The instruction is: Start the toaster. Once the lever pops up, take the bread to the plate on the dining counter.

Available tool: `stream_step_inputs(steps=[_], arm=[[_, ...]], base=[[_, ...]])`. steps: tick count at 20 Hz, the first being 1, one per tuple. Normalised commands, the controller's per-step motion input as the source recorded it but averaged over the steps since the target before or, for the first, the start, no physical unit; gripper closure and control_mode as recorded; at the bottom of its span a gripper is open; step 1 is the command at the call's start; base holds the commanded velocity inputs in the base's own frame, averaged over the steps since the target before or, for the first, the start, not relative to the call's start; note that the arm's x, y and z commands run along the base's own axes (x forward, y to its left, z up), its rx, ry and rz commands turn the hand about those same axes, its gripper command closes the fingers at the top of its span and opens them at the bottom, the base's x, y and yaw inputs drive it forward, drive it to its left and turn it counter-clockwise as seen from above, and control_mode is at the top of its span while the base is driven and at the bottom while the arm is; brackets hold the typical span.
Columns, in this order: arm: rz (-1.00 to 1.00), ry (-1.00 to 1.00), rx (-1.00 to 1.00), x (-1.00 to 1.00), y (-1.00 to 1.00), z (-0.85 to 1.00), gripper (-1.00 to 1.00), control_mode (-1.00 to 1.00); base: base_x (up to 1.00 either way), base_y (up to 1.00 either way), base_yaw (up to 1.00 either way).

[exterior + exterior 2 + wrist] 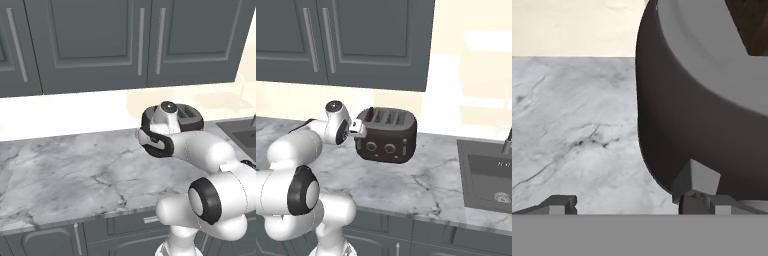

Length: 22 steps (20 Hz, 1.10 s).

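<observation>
The dark brown toaster (387,136) stands on the marble worktop, with two round knobs and a lever slot (404,146) on its front face. A dark brown edge of the bread (369,113) sticks up from its left slot, and a brown patch of bread (758,22) also appears in the hand view. My gripper (359,134) is at the toaster's left end, open and holding nothing. In the hand view the gripper (627,200) has one fingertip (695,186) close against the toaster (702,110) wall and the other over bare marble. The toaster (191,118) is partly hidden behind my hand in the left base view.
A dark sink (488,175) with a faucet (507,141) is set into the worktop to the toaster's right. Grey wall cabinets (346,40) hang above. Open marble worktop (75,170) stretches left of the arm.
</observation>
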Motion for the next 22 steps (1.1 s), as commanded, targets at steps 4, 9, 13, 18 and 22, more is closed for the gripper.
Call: stream_step_inputs(steps=[4,9,13,18,22], arm=[[0.0,0.0,0.0,-0.18,0.0,-0.11,-1.0,-1.0],[0.0,0.0,0.0,-0.29,0.0,0.0,-1.0,-1.0],[0.0,0.0,0.0,-0.04,0.02,0.0,-1.0,-1.0],[0.0,0.0,0.0,0.0,0.01,0.09,-1.0,-1.0],[0.0,0.0,0.0,0.0,0.0,0.22,-1.0,-1.0]], base=[[0.0,0.0,0.0],[0.0,0.0,0.0],[0.0,0.0,0.0],[0.0,0.0,0.0],[0.0,0.0,0.0]])
